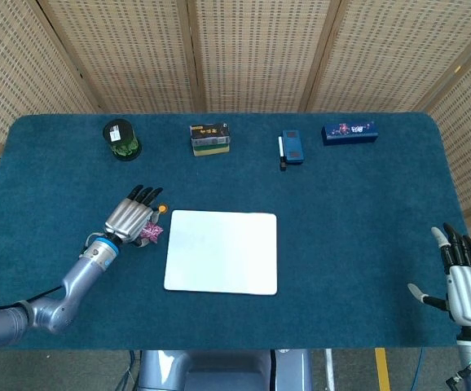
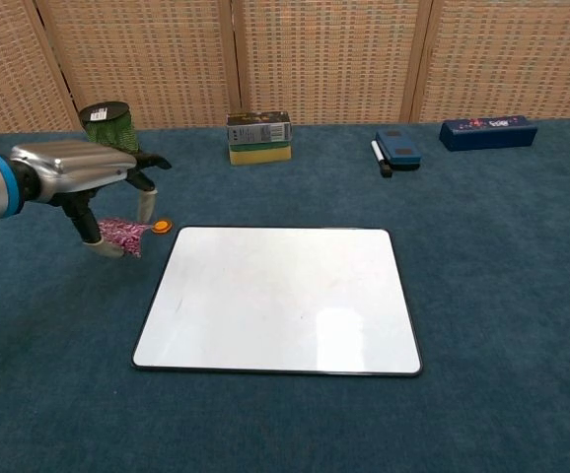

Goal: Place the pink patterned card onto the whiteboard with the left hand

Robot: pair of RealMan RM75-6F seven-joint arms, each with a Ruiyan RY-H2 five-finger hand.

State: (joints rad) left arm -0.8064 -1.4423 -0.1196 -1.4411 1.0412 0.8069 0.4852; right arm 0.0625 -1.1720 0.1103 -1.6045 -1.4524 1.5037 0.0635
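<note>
A: What is the left hand (image 2: 88,177) doing at this moment?

B: It is pinching the pink patterned card (image 2: 122,235) between its thumb and a finger, with the rest of the hand arching over the top. In the chest view the card is hanging from the fingertips (image 2: 146,206), seemingly just clear of the table (image 2: 502,296) (a thin gap, so it is hard to be sure). The carry step appears to be under way.

A: And where is the card sitting relative to the hand?

B: It is hanging directly beneath the hand, toward the side facing the whiteboard (image 2: 280,296). The board's near edge is lying just beside the hand, on its inner side, but the card is not yet over it. A small orange disc (image 2: 161,226) is resting just beyond the fingertips, near the board's corner.

A: So what is the next move asking for?

B: Probably a short sideways travel inward, so the card is hovering over the white surface, then a lowering and a release. The hand is likely needing to pass beside the orange disc without nudging it.

A: And the other hand?

B: The right hand (image 1: 465,285) is waiting well apart, far across the board from the left one, holding nothing, with its fingers straight and its thumb out to the side.
</note>
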